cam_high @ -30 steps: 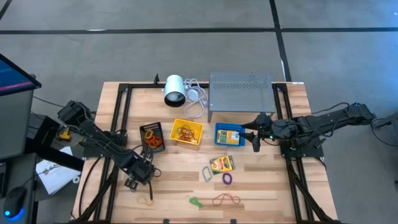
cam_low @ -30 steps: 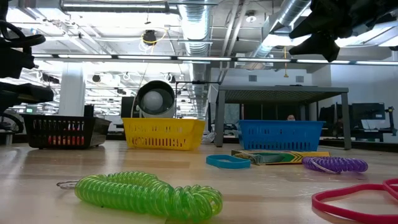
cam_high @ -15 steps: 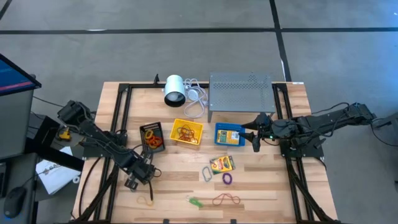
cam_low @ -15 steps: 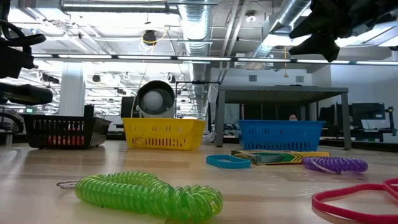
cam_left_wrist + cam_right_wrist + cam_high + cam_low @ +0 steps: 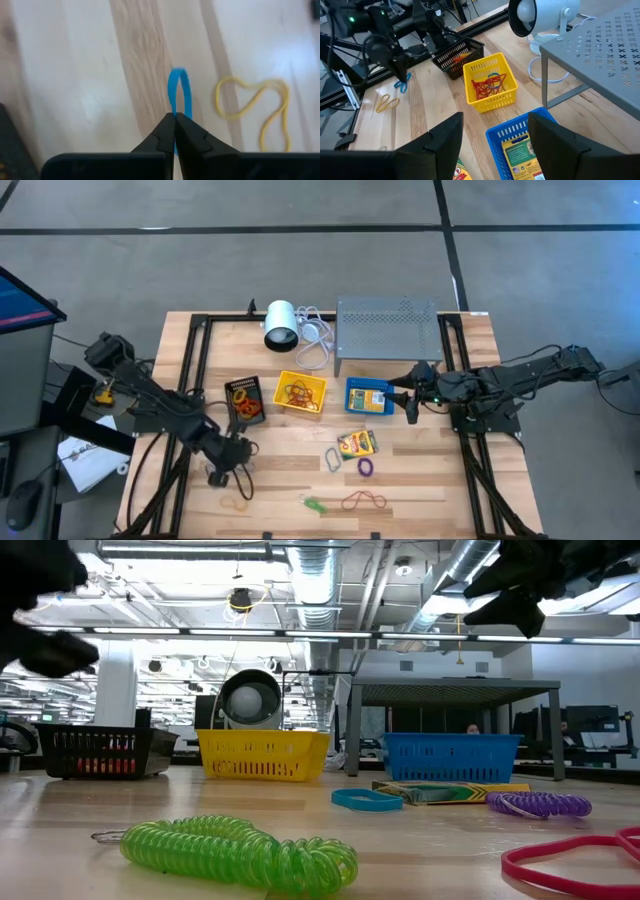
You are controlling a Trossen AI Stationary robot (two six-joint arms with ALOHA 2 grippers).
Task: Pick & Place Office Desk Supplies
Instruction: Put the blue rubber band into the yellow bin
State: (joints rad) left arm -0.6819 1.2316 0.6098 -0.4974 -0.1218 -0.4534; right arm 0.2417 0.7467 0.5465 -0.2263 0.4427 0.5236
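Left hand (image 5: 175, 116): pinching blue band (image 5: 178, 92). Right hand (image 5: 409, 394): wide, idle. Trays part-filled; loops, crayon box (image 5: 357, 443) remain on table (image 5: 290, 442).

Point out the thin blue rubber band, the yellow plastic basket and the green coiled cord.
Thin blue rubber band (image 5: 178, 90): left wrist view, on its loop.
Yellow plastic basket (image 5: 501, 101): right wrist view, its front wall.
Green coiled cord (image 5: 235, 852): low view, its middle coils.

My left gripper (image 5: 222, 470) is down low at the front-left of the table, arm stretched out from the left edge, fingers (image 5: 162, 136) pinched tight together with a blue rubber band (image 5: 179, 92) caught between the tips. My right gripper (image 5: 409, 406) just hangs mid-right, fingers (image 5: 445, 137) spread wide, holding nothing.
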